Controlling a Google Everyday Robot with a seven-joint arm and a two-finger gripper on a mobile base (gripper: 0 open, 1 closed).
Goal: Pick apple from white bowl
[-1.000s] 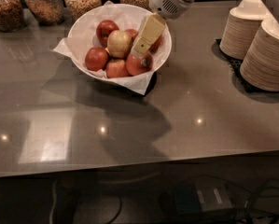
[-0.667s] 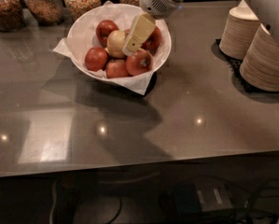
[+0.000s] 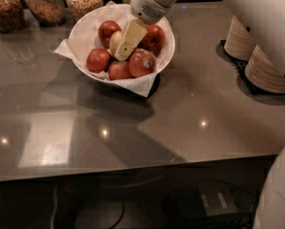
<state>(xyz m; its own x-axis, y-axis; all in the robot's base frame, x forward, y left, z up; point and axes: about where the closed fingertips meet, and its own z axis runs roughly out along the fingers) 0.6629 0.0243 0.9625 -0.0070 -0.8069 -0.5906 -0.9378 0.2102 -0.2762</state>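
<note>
The white bowl (image 3: 82, 30), lined with crumpled white paper, stands at the back centre of the grey table. In it lie several dark red apples (image 3: 142, 63) and one pale yellow-green apple (image 3: 114, 38). My gripper (image 3: 124, 46) reaches down from the top into the middle of the bowl. Its cream-coloured tip lies over the right side of the pale apple and hides most of it. A red apple (image 3: 153, 37) sits just to the right of the gripper.
Three glass jars of dry food (image 3: 44, 4) stand along the back left. Stacks of beige paper bowls (image 3: 263, 68) stand at the right. My white arm (image 3: 266, 18) covers the upper right. The table's front edge (image 3: 132, 173) runs across the lower view.
My gripper has moved left and a little down within the bowl, from over the right-hand red apples onto the pale apple. The apples and the bowl have not moved.
</note>
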